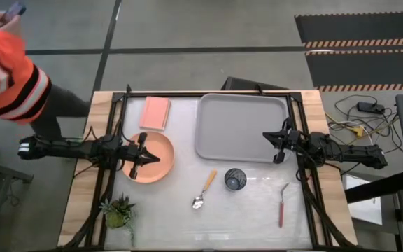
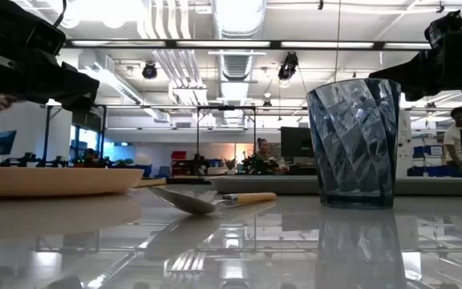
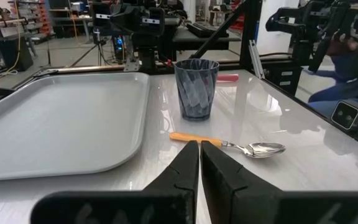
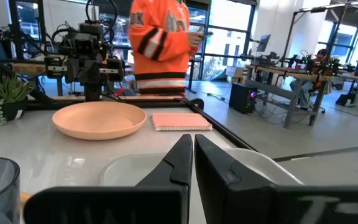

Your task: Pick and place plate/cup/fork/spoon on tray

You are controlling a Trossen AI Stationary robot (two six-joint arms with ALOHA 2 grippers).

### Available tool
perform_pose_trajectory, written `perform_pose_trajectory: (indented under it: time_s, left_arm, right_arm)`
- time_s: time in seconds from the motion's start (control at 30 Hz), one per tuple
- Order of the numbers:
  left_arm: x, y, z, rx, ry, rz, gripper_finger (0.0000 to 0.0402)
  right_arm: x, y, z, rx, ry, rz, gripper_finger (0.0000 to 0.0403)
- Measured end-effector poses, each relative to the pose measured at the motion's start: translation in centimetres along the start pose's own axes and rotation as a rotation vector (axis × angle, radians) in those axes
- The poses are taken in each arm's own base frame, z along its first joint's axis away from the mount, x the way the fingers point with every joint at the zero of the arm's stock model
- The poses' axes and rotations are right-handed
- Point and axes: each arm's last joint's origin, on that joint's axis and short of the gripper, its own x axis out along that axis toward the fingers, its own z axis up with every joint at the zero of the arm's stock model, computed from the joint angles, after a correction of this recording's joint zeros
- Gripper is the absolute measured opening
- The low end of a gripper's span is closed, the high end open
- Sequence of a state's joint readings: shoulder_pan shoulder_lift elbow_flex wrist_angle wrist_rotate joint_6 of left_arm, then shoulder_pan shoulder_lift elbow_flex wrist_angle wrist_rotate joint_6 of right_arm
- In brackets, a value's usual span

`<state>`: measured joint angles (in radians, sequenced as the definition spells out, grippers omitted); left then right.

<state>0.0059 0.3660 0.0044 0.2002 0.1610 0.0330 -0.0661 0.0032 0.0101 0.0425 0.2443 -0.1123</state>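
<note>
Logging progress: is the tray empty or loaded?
Empty: the tray holds nothing; the cup stands on the table outside it.

Seen from overhead, the camera looks straight down on the whole white table. A second lens sits at tabletop height, close behind the dark blue-grey see-through tumbler, facing level into the workshop beyond. Each wrist camera peers forward between its own dark fingers: the left one across the table to the right, the right one leftward. All four views take in the tumbler; three share the salmon-orange round plate.
</note>
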Motion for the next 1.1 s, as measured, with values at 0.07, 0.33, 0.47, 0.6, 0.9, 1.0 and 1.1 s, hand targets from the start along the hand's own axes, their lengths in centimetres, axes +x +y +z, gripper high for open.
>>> perform_pose_trajectory:
  time_s: [0.07, 0.33, 0.47, 0.6, 0.9, 1.0, 1.1]
  left_arm:
    - [0.0, 0.0, 0.0, 0.000, 0.000, 0.000, 0.0000]
    - [0.0, 0.0, 0.0, 0.000, -0.001, 0.002, 0.0000]
    - [0.0, 0.0, 0.7, 0.011, -0.075, 0.005, 0.0000]
    - [-0.2, 0.0, 2.4, 0.039, -0.250, 0.010, 0.0000]
    - [-2.1, -0.1, 6.2, 0.110, -0.688, 0.023, 0.0000]
    - [-2.7, -0.2, 7.0, 0.126, -0.792, 0.026, 0.0000]
    - [-3.1, -0.2, 7.7, 0.132, -0.864, 0.022, 0.0000]
  right_arm:
    - [0.0, 0.0, 0.0, 0.000, 0.000, 0.000, 0.0009]
    - [0.0, 0.0, 0.0, 0.019, 0.000, 0.002, 0.0009]
    - [0.0, 0.2, 0.0, 0.365, 0.003, 0.064, 0.0009]
    - [0.0, 0.0, 0.4, 0.498, -0.042, 0.028, 0.0009]
    - [0.0, 0.0, 0.6, 0.468, -0.061, 0.014, 0.0009]
    - [-0.1, -0.1, 1.0, 0.450, -0.080, 0.015, 0.0009]
    - [-0.3, -0.3, 2.4, 0.368, -0.155, 0.027, 0.0009]
